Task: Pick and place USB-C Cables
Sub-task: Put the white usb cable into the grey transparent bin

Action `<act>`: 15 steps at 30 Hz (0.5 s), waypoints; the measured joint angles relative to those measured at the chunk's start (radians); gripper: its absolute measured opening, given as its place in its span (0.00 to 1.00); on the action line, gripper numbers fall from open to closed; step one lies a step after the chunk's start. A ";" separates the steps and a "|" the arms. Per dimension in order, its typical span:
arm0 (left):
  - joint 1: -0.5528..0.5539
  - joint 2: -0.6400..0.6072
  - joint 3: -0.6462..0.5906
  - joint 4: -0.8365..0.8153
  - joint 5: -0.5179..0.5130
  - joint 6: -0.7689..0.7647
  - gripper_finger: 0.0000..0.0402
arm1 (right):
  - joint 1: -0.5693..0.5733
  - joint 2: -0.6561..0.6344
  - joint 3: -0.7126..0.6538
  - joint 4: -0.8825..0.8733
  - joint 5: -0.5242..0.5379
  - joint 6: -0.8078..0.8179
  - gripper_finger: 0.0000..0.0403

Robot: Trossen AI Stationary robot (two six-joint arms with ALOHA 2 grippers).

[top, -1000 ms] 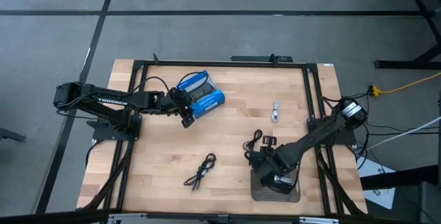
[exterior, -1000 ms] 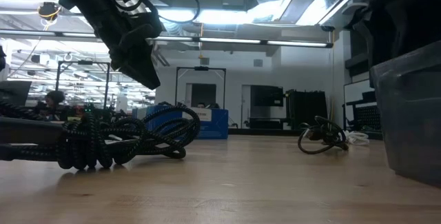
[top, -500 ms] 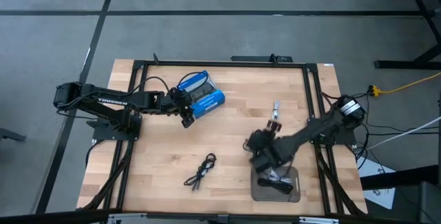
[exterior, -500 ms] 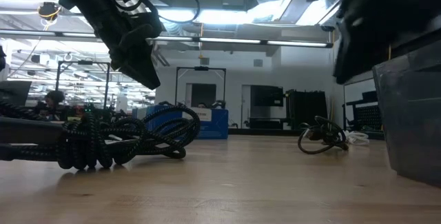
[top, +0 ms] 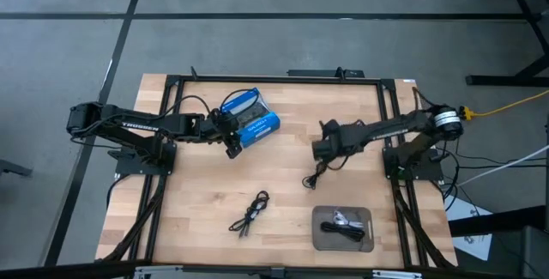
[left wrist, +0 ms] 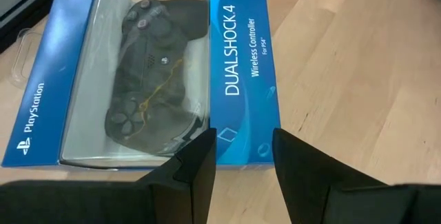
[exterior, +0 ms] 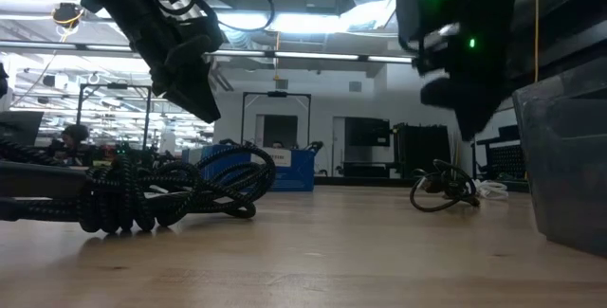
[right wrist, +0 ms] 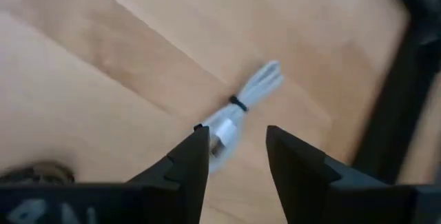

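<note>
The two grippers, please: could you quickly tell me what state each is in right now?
Left gripper: open, empty, at the blue PlayStation box.
Right gripper: open, empty, above the whitish cable.

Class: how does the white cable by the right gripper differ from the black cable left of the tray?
The white cable is pale; the black cable is dark. The white cable is folded into a tight bundle with a dark band; the black cable is also bundled, ends sticking out. The white cable lies ahead of the right gripper; the black cable lies clear of both arms. Both rest on the table, outside the tray.
</note>
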 joint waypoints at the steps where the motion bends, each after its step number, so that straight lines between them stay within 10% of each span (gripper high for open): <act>1: 0.000 0.000 0.000 0.001 0.000 0.000 0.34 | -0.024 -0.018 -0.037 0.053 -0.019 -0.002 0.37; 15: 0.000 0.000 0.000 0.001 0.000 -0.002 0.34 | -0.114 -0.163 -0.367 0.426 -0.109 0.172 0.37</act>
